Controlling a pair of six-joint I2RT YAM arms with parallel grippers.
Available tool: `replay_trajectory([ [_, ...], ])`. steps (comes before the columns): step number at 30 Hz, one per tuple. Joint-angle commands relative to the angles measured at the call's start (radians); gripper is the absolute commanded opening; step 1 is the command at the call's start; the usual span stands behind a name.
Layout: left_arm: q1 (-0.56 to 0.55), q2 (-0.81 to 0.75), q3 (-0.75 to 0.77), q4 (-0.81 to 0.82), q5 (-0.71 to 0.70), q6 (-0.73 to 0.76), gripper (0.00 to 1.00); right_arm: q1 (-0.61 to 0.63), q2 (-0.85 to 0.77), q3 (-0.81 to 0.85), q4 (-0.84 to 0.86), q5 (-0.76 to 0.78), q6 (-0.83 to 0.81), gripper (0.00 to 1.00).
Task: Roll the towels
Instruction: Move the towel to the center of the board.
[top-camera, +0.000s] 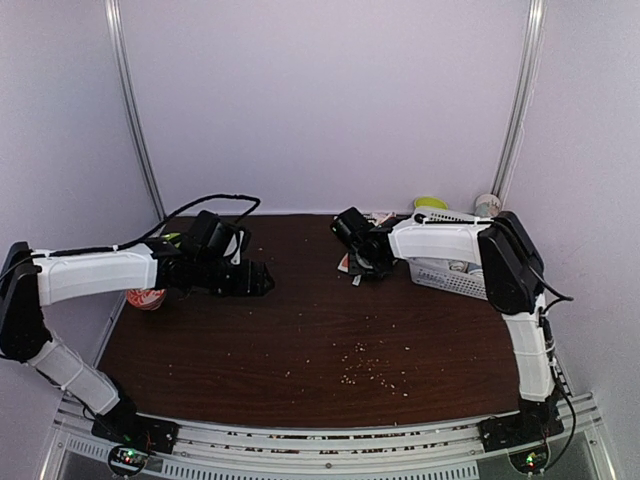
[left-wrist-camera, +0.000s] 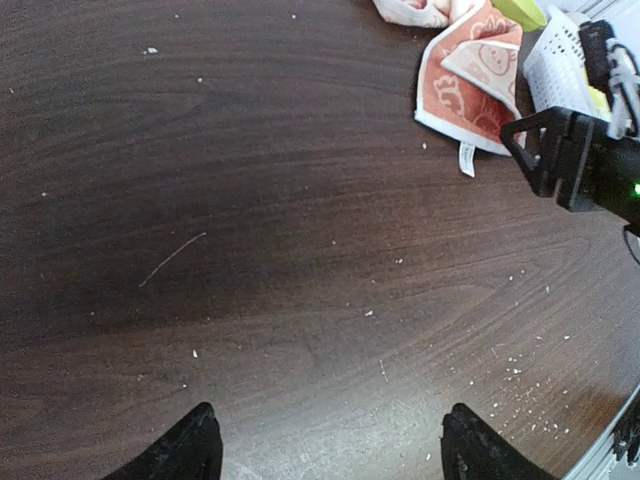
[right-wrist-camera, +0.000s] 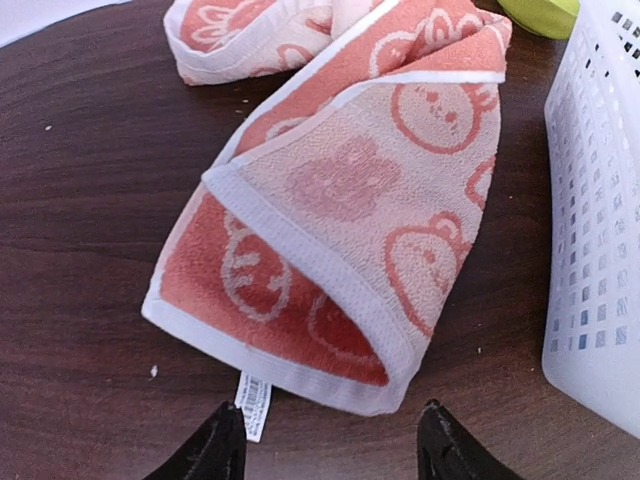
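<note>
Tabletop (top-camera: 300, 340): dark wood grain. Pale crumbs (top-camera: 365, 365) are scattered over its near right part.
Towel (right-wrist-camera: 330, 220): orange with cream cartoon faces and a white hem. It lies on the tabletop at the far right, just left of the basket (right-wrist-camera: 600, 250).
Towel, form: loosely folded, with one corner flap turned over the top so its paler back shows. The far end is bunched up, and I cannot tell if that bunch is the same cloth.
Towel, tag (right-wrist-camera: 253, 405): small and white, hanging off the near hem and flat on the wood.
Right claw (right-wrist-camera: 328, 440): open, nothing between the fingers. The two black fingertips (right-wrist-camera: 215, 445) sit at the towel's near hem, one by the tag and one by the right corner. Contact with the cloth cannot be told.
Right arm: reaches in from the right across the front of the basket, wrist pointed at the towel.
Left claw (left-wrist-camera: 328, 435): open, fingers wide apart, holding nothing. Only bare wood and a few crumbs lie under it.
Left arm: stretched over the left half of the tabletop, well apart from the towel.
Basket: white plastic lattice at the far right. Its contents are too small to make out.
Yellow-green object (right-wrist-camera: 540, 12): only an edge shows, beyond the towel and beside the basket's far corner.
</note>
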Motion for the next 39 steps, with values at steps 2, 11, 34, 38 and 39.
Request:
replay_trajectory([
  [2, 0.004, -0.104, -0.044, 0.023, -0.027, 0.017, 0.77, -0.001, 0.088, 0.136, -0.175, 0.157, 0.034, 0.59],
  [11, 0.003, -0.163, -0.108, 0.045, -0.035, 0.025, 0.77, -0.049, 0.185, 0.306, -0.315, 0.081, 0.073, 0.48],
  [34, 0.003, -0.162, -0.13, 0.098, -0.017, 0.006, 0.77, -0.112, 0.269, 0.454, -0.439, -0.136, 0.062, 0.01],
  [38, 0.003, -0.182, -0.128, 0.083, -0.031, 0.004, 0.77, -0.055, 0.185, 0.438, -0.361, -0.144, 0.003, 0.0],
  [39, 0.003, -0.193, -0.128, 0.075, -0.039, 0.003, 0.77, -0.032, 0.156, 0.435, -0.34, -0.152, -0.013, 0.0],
])
